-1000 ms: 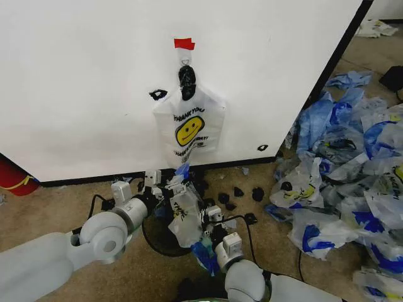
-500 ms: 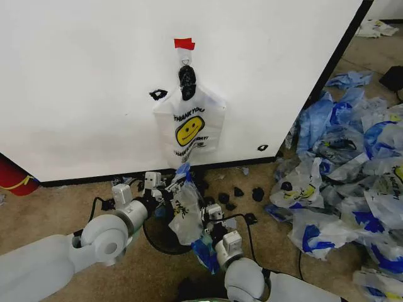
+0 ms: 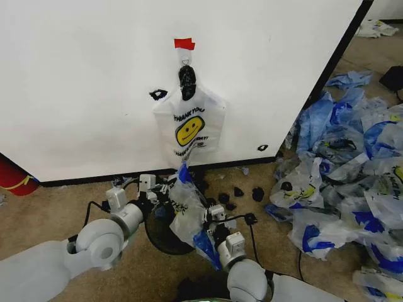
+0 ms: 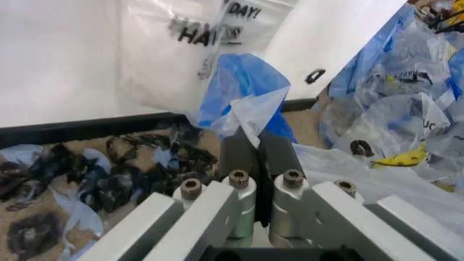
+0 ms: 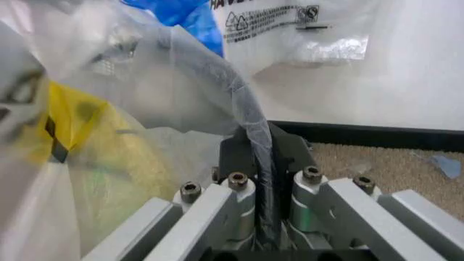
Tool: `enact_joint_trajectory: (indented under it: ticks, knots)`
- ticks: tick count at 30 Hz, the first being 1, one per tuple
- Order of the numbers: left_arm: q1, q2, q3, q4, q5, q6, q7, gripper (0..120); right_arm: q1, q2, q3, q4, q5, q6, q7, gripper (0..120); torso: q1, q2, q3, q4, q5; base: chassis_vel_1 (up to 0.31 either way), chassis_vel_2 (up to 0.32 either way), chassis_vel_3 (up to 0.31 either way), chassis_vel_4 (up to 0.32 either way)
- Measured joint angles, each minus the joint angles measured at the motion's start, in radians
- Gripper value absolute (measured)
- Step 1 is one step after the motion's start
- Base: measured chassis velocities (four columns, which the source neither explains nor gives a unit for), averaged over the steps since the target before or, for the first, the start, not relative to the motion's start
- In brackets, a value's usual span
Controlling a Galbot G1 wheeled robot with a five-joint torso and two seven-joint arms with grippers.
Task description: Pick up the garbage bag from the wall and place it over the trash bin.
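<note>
1. The left arm reaches forward from the lower left, low over the floor; its left tool (image 3: 165,189) is clamped shut on the blue-and-white edge of the thin translucent whitish garbage bag (image 3: 187,211) with black print.
2. The right arm rises from the bottom centre, its right tool (image 3: 214,217) pinched tight on a bunched fold of the same bag, as the right wrist view shows (image 5: 262,163).
3. The bag hangs stretched between the two tools, just above the small round black trash bin (image 3: 165,234), covering its right side.
4. Behind, the large white wall panel (image 3: 82,82) carries a smiley bag with a black knot (image 3: 189,123) on a hook under red tape (image 3: 184,43).
5. Small black scraps (image 3: 242,192) lie by the wall's base; a heap of blue-and-white bags (image 3: 346,170) crowds the floor to the right, while the carpet to the left is open.
</note>
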Motion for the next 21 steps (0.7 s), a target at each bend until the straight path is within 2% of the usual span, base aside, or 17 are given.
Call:
enact_joint_trajectory:
  ticks: [5,6,15,20,21]
  knots:
    - [0.19,0.033,-0.202,-0.027,0.025,-0.002,0.03,0,0.002,0.001,0.007,0.0,0.0,0.0,0.001,1,0.0,0.0,0.0,0.0,0.0001,0.0,0.0,0.0,0.0]
    - [0.235,0.042,-0.236,-0.033,0.032,-0.005,0.036,0,0.003,0.002,0.007,0.0,0.0,0.0,0.001,1,0.0,0.0,0.0,0.0005,0.0001,0.0,0.0,0.0,0.0]
    - [0.295,0.043,-0.272,-0.053,0.048,-0.017,0.04,0,-0.004,0.004,0.022,0.003,0.0,0.0,0.004,1,0.0,0.0,0.0,-0.0001,0.0001,0.0,0.0,0.0,0.0]
    - [0.302,0.033,-0.26,-0.047,0.058,-0.016,0.039,20,-0.012,-0.004,0.048,0.016,0.003,0.0,0.005,1,0.0,0.0,0.0,0.0,0.0001,0.0,0.0,0.0,0.0]
    - [0.302,0.033,-0.26,-0.047,0.058,-0.016,0.039,20,-0.012,-0.004,0.048,0.016,0.003,0.0,0.005,1,0.0,0.0,0.0,0.0,0.0001,0.0,0.0,0.0,0.0]
